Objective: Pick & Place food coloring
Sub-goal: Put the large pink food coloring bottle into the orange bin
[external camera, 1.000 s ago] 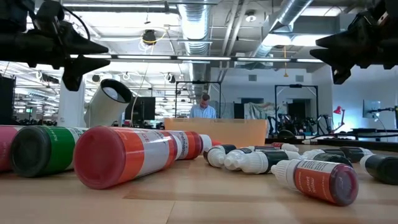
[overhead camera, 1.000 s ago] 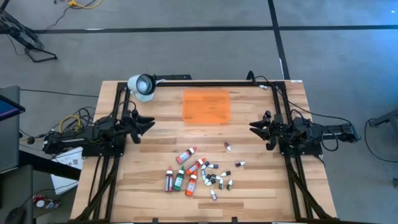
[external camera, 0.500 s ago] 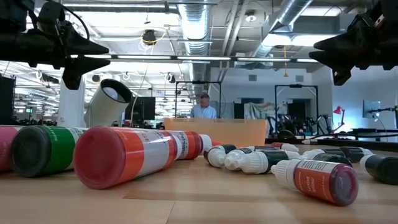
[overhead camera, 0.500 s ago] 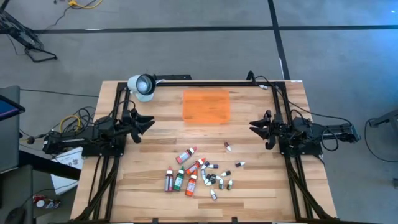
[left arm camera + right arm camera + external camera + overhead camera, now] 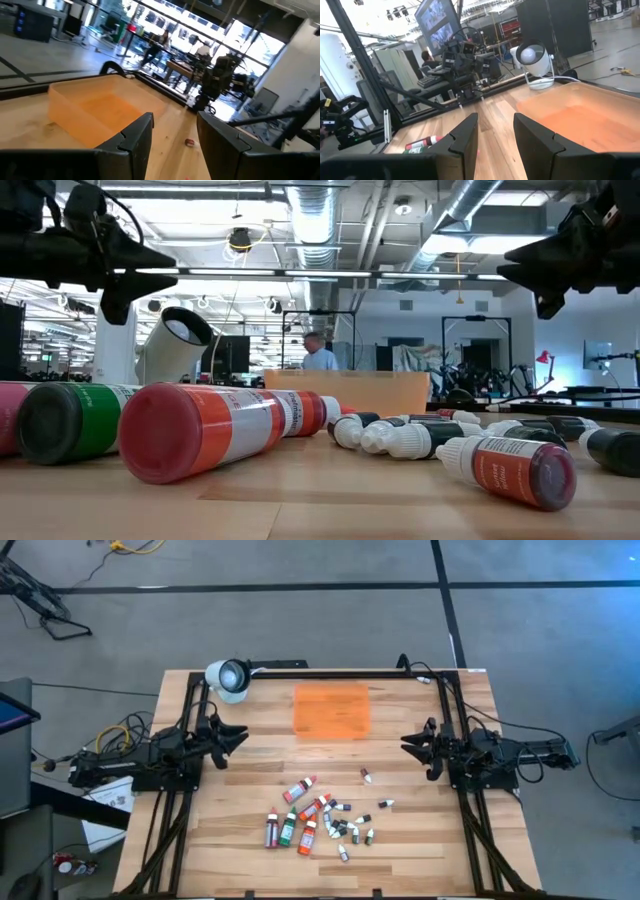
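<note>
Left tool [image 5: 238,737] parked above left table [image 5: 230,840] edge, jaws part open, nothing held. Food coloring [image 5: 320,819] lying scattered at near-centre of table, well apart from both tools; orange tray [image 5: 332,709] beyond it at far centre.

Step judged: first approach, nothing picked yet. Select outlying bottle, e.g. lone dropper [image 5: 367,777], to avoid crowding. Descend straight, jaws across bottle's narrow side, since round bodies likely roll.

Right tool [image 5: 411,745] parked at right edge, jaws part open, empty.

Versus earlier frames: arms, bottles unchanged; only person [image 5: 318,356] in background shifted.
</note>
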